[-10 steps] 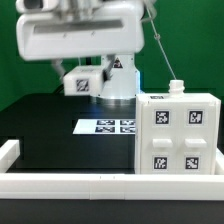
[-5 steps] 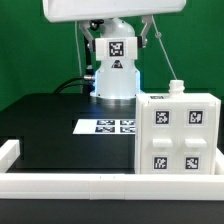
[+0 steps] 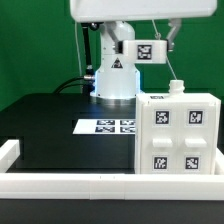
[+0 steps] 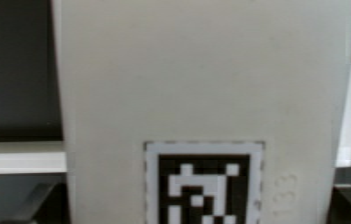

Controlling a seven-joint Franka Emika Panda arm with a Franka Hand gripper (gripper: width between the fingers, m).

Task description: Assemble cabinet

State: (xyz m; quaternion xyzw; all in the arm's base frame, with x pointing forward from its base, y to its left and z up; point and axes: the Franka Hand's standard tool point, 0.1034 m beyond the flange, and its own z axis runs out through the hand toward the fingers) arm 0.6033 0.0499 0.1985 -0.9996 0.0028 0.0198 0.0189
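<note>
Showing four tags [image 3: 162,116], one cabinet [image 3: 180,135] stands (one block [image 3: 146,50] aloft).

Green backdrop [image 3: 35,50], black tabletop [image 3: 50,128], white border rail [image 3: 70,185], even light

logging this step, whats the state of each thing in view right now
tagged white part: held up in the air, clear of the cabinet, tag level
gripper: shut on the tagged white part, fingers visible on both sides
cabinet: standing upright, nothing touching it
marker board: lying flat on the black table
</note>
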